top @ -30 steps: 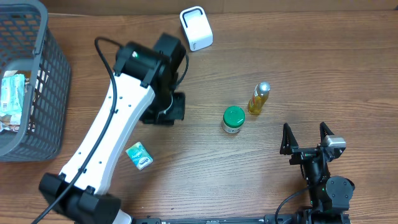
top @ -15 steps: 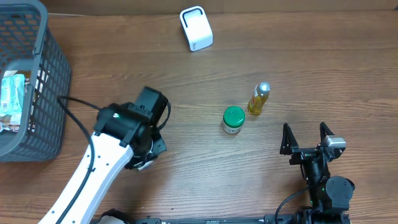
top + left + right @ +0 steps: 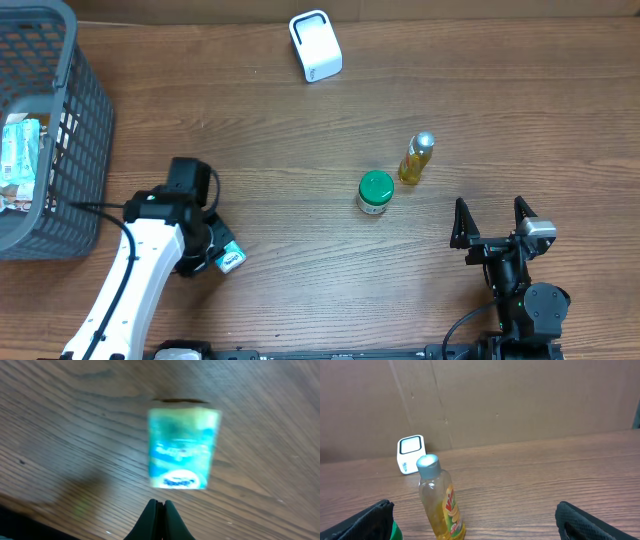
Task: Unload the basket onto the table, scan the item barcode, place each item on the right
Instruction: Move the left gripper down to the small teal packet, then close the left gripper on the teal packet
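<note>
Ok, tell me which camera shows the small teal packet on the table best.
Left wrist: the teal packet fills mid-frame, printed face up, though blurred. Overhead shows it only as a small shape beside the left arm. Right wrist does not show it.

Brown wood-grain table (image 3: 480, 100), plain brown cardboard wall (image 3: 520, 400) behind it, soft even light

Setting: robot lab bench staged as a shop checkout. Evidence: wood-grain table (image 3: 520, 100); grey mesh basket (image 3: 88, 105) with packaged goods (image 3: 20, 160) inside; white scanner (image 3: 316, 45) at the far edge; groceries laid out: jar (image 3: 376, 190), bottle (image 3: 417, 158), packet (image 3: 229, 259). Cardboard backdrop (image 3: 520, 395). Left arm (image 3: 130, 290) and right arm (image 3: 520, 290) at the near edge.
</note>
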Tool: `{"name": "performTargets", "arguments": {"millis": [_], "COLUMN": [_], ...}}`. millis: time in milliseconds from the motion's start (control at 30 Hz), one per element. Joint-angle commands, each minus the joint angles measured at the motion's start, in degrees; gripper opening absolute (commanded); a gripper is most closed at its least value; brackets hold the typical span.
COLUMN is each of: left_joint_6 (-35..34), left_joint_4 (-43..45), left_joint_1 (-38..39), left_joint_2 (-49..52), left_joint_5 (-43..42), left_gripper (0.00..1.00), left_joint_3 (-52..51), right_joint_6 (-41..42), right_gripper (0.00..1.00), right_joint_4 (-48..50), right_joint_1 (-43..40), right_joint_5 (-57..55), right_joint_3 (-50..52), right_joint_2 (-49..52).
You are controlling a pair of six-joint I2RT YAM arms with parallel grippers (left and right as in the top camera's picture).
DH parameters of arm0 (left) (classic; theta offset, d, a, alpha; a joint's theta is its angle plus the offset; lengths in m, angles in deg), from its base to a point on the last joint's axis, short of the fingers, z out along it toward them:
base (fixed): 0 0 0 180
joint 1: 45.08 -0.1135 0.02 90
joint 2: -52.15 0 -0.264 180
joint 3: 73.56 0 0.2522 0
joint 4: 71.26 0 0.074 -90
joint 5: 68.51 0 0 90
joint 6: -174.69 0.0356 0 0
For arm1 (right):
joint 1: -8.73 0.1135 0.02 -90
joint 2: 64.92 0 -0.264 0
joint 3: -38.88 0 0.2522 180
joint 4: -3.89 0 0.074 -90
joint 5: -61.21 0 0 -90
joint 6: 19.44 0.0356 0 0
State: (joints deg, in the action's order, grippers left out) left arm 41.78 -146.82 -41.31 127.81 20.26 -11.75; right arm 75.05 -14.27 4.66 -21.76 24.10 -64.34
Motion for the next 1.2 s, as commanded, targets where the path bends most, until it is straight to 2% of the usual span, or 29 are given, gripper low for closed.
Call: {"name": "performTargets", "arguments": {"millis": [0, 300, 533, 733, 900, 1033, 1167], "left_joint_6": [7.5, 8.2, 9.2, 16.3, 23.3, 24.1, 24.4], "left_joint_4": [1.2, 2.9, 9.4, 19.2, 20.8, 24.8, 22.2], "left_joint_1": [-2.5, -2.6, -2.6, -2.6, -2.6, -2.6, -2.6], "left_joint_2": [0.0, 1.7, 10.8, 17.0, 18.0, 18.0, 18.0], "left_joint_5": [-1.3, -1.3, -1.4, -6.2, -7.4, -8.4, -10.3], "left_gripper": [0.06, 0.09, 0.11, 0.15, 0.21, 0.26, 0.26], "left_joint_3": [-2.5, -6.2, -6.4, -5.7, -2.5, 0.0, 2.9], "right_joint_6": [0.2, 0.2, 0.2, 0.2, 0.2, 0.2, 0.2], "right_gripper": [1.00, 1.00, 1.00, 1.00, 1.00, 1.00, 1.00], "right_joint_4": [0.2, 0.2, 0.2, 0.2, 0.2, 0.2, 0.2], "right_joint_1": [0.3, 0.3, 0.3, 0.3, 0.3, 0.3, 0.3], "right_joint_5": [-0.5, -0.5, -0.5, -0.5, -0.5, -0.5, -0.5], "right_joint_3": [0.6, 0.6, 0.6, 0.6, 0.6, 0.6, 0.6], "right_joint_2": [-0.4, -0.4, -0.4, -0.4, -0.4, -0.4, -0.4]}}
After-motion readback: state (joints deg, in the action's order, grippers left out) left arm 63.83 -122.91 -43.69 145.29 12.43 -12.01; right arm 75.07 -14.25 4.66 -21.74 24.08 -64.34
